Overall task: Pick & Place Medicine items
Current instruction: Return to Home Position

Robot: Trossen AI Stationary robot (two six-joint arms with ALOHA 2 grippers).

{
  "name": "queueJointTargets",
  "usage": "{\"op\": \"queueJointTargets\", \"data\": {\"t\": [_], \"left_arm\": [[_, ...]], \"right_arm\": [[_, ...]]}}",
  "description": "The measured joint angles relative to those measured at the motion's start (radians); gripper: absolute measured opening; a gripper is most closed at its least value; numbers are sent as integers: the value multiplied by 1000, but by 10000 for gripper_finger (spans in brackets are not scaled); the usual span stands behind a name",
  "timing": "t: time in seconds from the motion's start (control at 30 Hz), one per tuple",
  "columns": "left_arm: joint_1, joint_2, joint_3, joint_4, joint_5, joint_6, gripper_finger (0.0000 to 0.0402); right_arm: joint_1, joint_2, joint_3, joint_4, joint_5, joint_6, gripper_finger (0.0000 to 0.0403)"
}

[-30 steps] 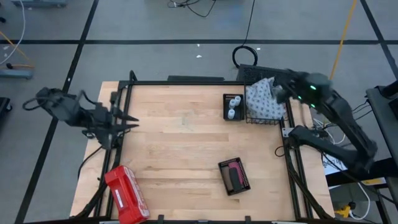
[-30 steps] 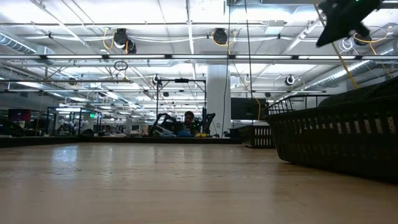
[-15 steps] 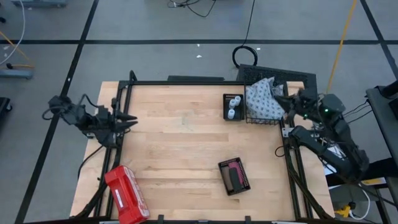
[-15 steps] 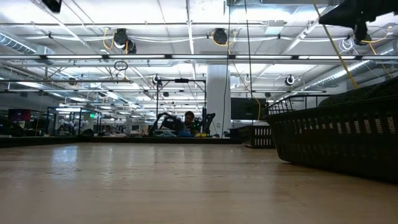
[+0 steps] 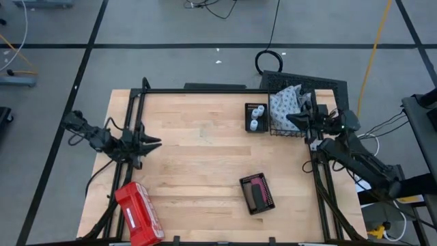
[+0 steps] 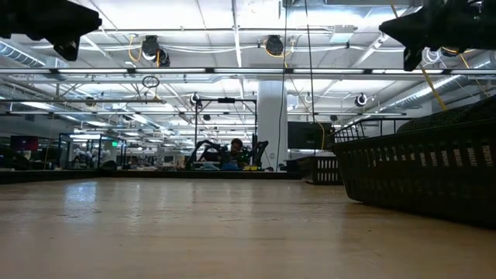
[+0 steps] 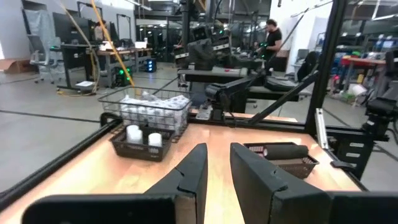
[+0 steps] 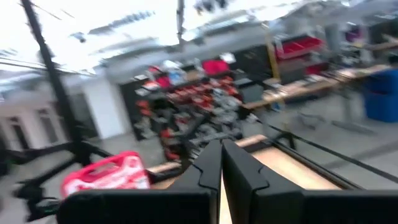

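Three tiny white bottles (image 5: 255, 117) stand in a small black tray (image 7: 142, 142) at the far right. They sit next to a wire basket (image 5: 300, 130) that holds a patterned cloth (image 5: 287, 108). Pink-red and dark tubes (image 5: 257, 193) lie in another black tray (image 7: 283, 157) near the table's middle right. My left gripper (image 5: 156, 143) hovers level over the table's left edge. Its fingers (image 7: 217, 163) stand a little apart with nothing between them. My right gripper (image 5: 289, 120) hovers shut above the basket's near rim, pointing toward the table's left, its fingertips (image 8: 221, 155) together.
A large red plastic case (image 5: 138, 213) lies at the near left corner and also shows in the right wrist view (image 8: 106, 174). A black frame (image 5: 205, 90) runs round the table's edges. In the low view the basket's wall (image 6: 418, 170) stands at the right. Bare wood lies mid-table.
My left arm has sunk at its own side of the table, so both hands now show at the top of the low view. My right gripper has tipped up from pointing down to about level. Neither gripper has opened or shut.
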Motion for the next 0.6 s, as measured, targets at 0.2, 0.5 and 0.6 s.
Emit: {"op": "queueJointTargets", "data": {"t": [0.2, 0.5, 0.6], "left_arm": [[8, -29, -92, 97, 46, 9, 76], [93, -103, -152, 141, 119, 15, 76], [121, -103, -152, 131, 132, 17, 76]], "right_arm": [[120, 0, -163, 309, -5, 61, 4], [372, 2, -287, 413, 171, -14, 4], [484, 19, -289, 352, 292, -72, 4]]}}
